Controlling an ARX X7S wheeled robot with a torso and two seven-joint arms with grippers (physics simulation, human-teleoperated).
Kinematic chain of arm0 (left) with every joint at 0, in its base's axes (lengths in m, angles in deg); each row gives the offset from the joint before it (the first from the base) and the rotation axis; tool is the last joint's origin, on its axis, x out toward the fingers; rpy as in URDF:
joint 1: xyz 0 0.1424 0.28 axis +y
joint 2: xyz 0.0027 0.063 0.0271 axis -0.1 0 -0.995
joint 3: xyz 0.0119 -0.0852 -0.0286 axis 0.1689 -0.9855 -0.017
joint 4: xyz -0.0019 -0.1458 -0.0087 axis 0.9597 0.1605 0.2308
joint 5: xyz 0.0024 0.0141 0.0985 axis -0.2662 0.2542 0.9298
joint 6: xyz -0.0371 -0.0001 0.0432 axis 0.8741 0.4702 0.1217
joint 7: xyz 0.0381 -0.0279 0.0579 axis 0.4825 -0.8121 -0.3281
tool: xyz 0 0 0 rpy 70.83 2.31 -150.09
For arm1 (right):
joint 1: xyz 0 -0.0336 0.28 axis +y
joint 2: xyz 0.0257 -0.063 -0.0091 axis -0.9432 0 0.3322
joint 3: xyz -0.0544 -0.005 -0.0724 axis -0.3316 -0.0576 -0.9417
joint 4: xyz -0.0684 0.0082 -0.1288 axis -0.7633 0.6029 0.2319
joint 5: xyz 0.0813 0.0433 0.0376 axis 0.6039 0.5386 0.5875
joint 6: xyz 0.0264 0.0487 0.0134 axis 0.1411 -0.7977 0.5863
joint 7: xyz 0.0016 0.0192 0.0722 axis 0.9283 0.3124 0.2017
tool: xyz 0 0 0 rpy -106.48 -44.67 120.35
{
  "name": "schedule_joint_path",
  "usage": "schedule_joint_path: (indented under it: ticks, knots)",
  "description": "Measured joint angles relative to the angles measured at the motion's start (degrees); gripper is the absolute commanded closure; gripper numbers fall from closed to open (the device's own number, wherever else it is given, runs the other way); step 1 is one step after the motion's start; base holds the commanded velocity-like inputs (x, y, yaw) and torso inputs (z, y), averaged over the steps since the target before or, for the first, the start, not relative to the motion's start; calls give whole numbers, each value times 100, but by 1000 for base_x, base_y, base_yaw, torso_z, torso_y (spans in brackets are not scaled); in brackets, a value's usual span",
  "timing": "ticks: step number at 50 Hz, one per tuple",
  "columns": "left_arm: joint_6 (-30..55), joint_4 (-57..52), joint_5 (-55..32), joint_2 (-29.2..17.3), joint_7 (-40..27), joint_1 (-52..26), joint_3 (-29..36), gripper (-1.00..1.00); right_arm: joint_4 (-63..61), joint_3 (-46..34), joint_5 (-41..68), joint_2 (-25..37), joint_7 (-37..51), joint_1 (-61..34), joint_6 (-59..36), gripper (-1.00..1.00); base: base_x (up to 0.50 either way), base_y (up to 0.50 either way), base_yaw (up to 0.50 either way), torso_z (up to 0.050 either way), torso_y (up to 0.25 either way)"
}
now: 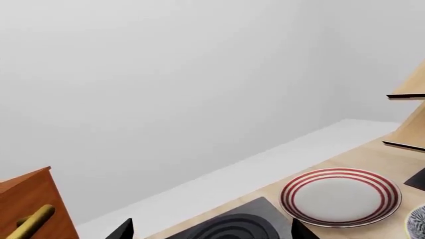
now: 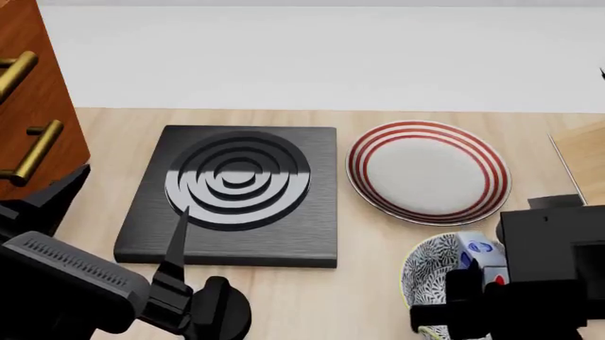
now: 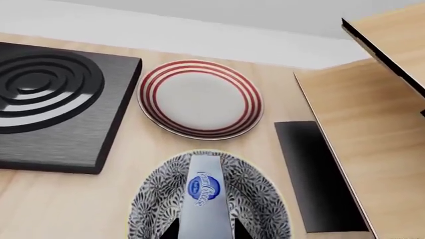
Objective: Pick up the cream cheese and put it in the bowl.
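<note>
The cream cheese, a pale grey-blue box with a blue oval logo, hangs over the inside of the bowl, which is white with a dense dark floral pattern. My right gripper is shut on the box, one dark finger against each of its long sides. In the head view the cream cheese shows above the bowl at the table's front right, partly behind my right arm. My left gripper stands open with nothing in it, over the near left of the table. A sliver of the bowl shows in the left wrist view.
A black stove plate with concentric rings lies at centre left. A flat red-ringed plate sits behind the bowl. A brown cabinet with brass handles stands at far left. A wooden shelf unit and a flat black slab are at the right.
</note>
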Motion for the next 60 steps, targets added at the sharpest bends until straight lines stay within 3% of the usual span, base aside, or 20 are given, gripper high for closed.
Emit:
schedule_joint_path:
  ticks: [60]
  knots:
    - [-68, 7, 86, -40, -77, -12, 45, -100, 283, -438, -188, -128, 135, -266, -260, 100, 0, 0, 0, 0, 1]
